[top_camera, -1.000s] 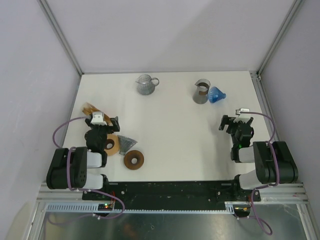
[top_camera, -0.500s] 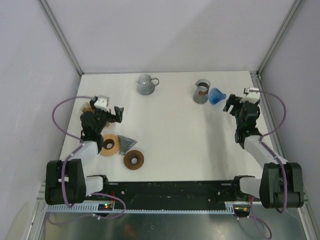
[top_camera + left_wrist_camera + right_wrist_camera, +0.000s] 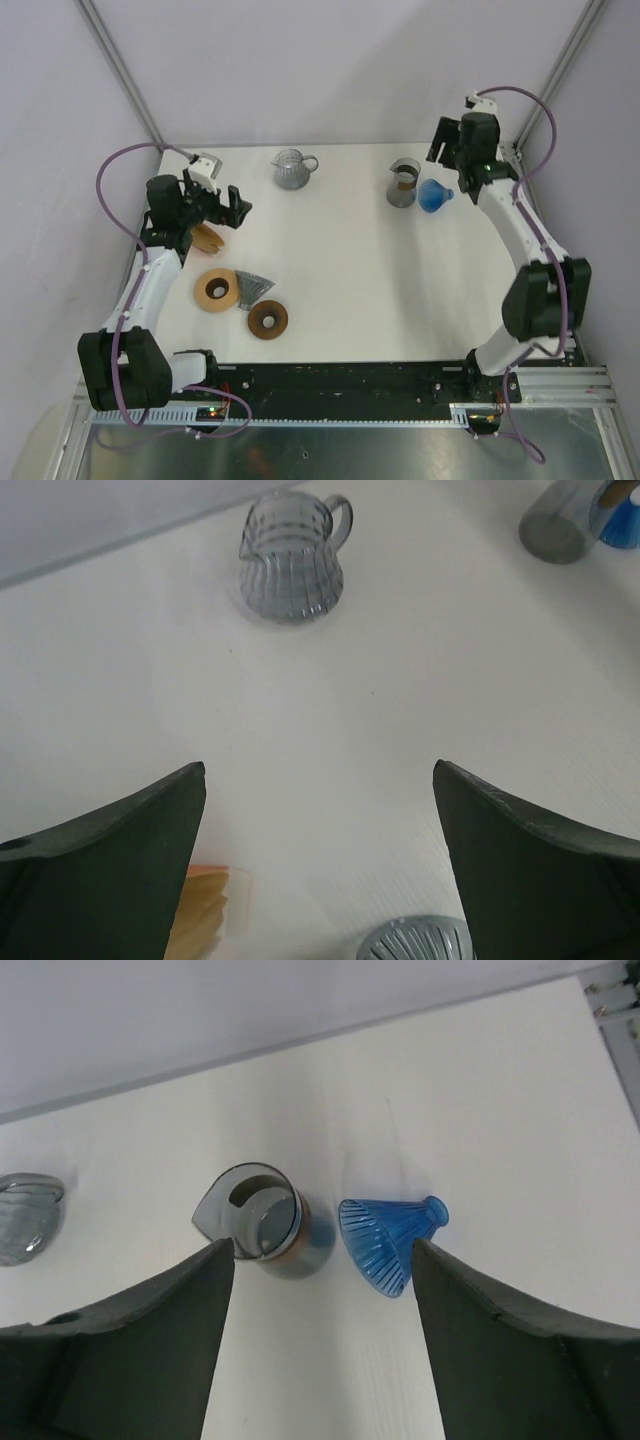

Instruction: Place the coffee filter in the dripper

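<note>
The left hand (image 3: 320,770) is held over the left side of the worktop (image 3: 340,260), its fingers spread wide with nothing between them. The filter (image 3: 207,237), of brown paper, is seen lying on the worktop close by this hand, and only its edge is caught at the bottom of the left wrist view. Nearer the arm bases, a grey dripper (image 3: 255,288) is laid on its side beside a light ring (image 3: 216,289) and a dark ring (image 3: 268,319). The right hand (image 3: 322,1245) is held above the far right corner, fingers apart and empty. Below it a blue dripper (image 3: 390,1240) is tipped on its side, just beside a grey cup (image 3: 262,1222). A glass jug (image 3: 292,168) is set at the far edge.
</note>
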Controlling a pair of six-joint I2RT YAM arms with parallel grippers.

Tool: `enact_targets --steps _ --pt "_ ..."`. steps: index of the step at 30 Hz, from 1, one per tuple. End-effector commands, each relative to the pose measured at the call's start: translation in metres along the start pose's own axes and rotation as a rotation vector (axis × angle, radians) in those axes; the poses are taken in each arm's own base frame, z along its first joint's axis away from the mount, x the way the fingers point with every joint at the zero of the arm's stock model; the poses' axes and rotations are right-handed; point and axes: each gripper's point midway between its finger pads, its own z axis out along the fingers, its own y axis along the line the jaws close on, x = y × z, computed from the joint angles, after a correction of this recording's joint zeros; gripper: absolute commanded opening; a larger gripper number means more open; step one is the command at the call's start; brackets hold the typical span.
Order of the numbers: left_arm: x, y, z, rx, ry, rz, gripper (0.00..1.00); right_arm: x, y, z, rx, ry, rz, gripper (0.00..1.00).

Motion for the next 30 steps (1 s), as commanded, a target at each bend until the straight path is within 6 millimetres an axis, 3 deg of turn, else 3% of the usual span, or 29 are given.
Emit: enact_targets --steps 1,5,11,15,21,30 --pt "0.01 -0.007 -0.011 0.012 0.088 -0.016 1.0 0.025 0.005 0.031 0.033 0.193 0.007 0.71" --pt "0.015 -0.011 -0.01 0.037 0.104 -0.036 1.0 0.022 0.015 0.07 0.054 0.246 0.002 0.58" --pt "0.02 -0.01 -0.008 0.04 0.119 -0.045 1.0 0.046 0.033 0.104 0.05 0.317 -0.043 0.56" --pt "0.021 -0.009 -0.007 0.031 0.126 -0.048 1.0 0.068 0.033 0.111 0.077 0.361 -0.083 0.56" --pt "0.019 -0.007 -0.008 0.023 0.126 -0.056 1.0 0.086 0.025 0.111 0.124 0.379 -0.133 0.54" --pt "0.02 -0.007 -0.009 0.016 0.132 -0.053 1.0 0.118 0.028 0.119 0.091 0.458 -0.14 0.38"
